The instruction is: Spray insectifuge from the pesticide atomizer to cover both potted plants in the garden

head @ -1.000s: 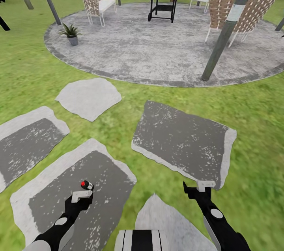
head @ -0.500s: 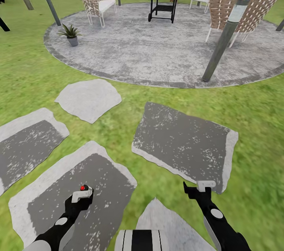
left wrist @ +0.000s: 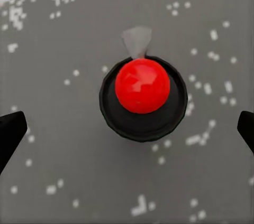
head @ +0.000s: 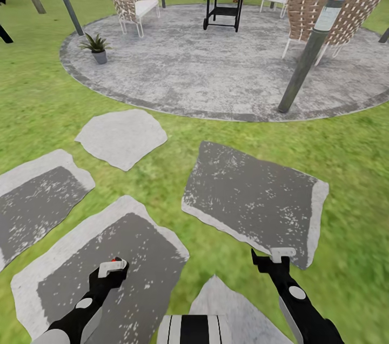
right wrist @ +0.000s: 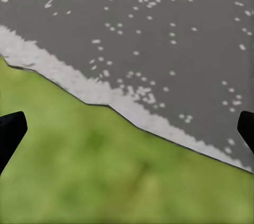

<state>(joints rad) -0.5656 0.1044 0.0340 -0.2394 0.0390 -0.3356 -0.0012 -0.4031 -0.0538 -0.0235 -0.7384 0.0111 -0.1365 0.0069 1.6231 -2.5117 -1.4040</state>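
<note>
Standing upright on the dark stepping stone (head: pixel 81 257), a small spray bottle (left wrist: pixel 143 94), by best judgement: seen from straight above as a red knob in a black collar with a grey nozzle stub. Hanging directly above it, left pincer (head: pixel 112 267) spread wide, black fingertips (left wrist: pixel 10 131) far out on either side and touching nothing. Off to the right of that stone, right pincer (head: pixel 282 252) likewise spread and empty, over the seam between lawn and a neighbouring slab. Well beyond that stone, on the near left part of the round patio (head: pixel 216 79), a small potted plant (head: pixel 97 45) in a grey pot.

Step in hand, as judged: the pick-up. To do it well:
- Keep centred over the red knob while lowering.
- Descend straight, far enough to clamp the body below the collar, not the rounded top.
- Mind the nozzle stub; close across the other sides, leaving the spray path free.
- Squeeze gently and evenly, then lift vertically off the stone to avoid tipping.
</note>
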